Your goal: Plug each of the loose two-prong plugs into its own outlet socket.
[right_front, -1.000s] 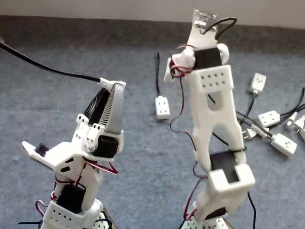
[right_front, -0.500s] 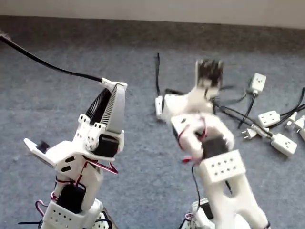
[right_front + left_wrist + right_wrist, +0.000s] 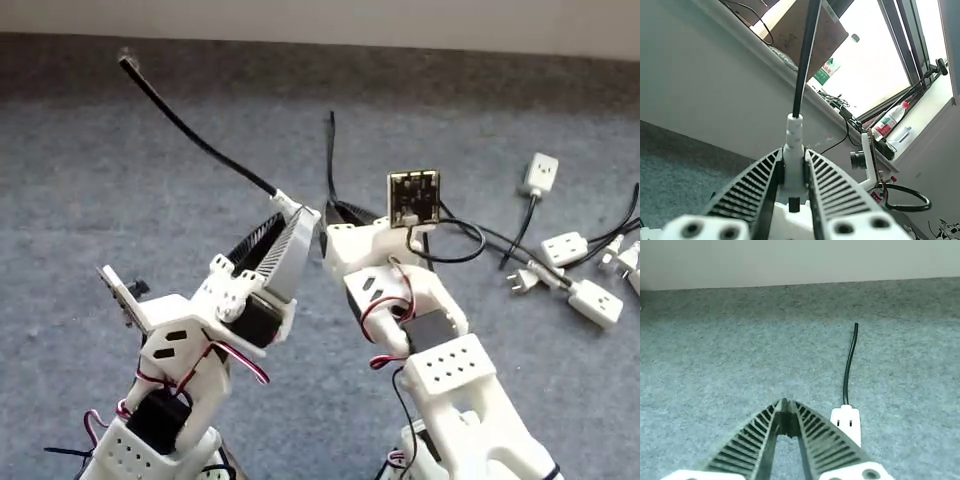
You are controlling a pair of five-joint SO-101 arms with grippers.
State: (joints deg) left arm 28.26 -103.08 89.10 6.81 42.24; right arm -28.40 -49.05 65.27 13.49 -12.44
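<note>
We see two arms over grey carpet point(image 3: 90, 220). Left gripper point(image 3: 793, 161) raised, pointing up, fingers clenched on one white plug point(image 3: 793, 132); its one black cord point(image 3: 805, 50) juts beyond. Right gripper point(image 3: 785, 407) low over carpet, fingers pressed together, grasping nothing; one outlet socket point(image 3: 846, 421) just beside it. At right side we count three sockets: far socket point(image 3: 541, 172), middle socket point(image 3: 564, 247), near socket point(image 3: 597, 302). One loose two-prong plug point(image 3: 517, 282) among their cords.

- Left gripper point(image 3: 297, 212) sits mid-carpet point(image 3: 120, 220), near the right gripper point(image 3: 785, 404) and at its 9 o'clock.
- Plug point(image 3: 793, 145) sits between the left gripper's fingers; plug cord point(image 3: 190, 130) runs toward 10 o'clock.
- Outlet socket point(image 3: 845, 423) lies on the carpet just beside the right gripper's tips; socket cord point(image 3: 331, 160) runs toward 12 o'clock.
- Socket cluster point(image 3: 563, 247) and loose plug point(image 3: 520, 282) lie at 3 o'clock, well apart from both grippers.
</note>
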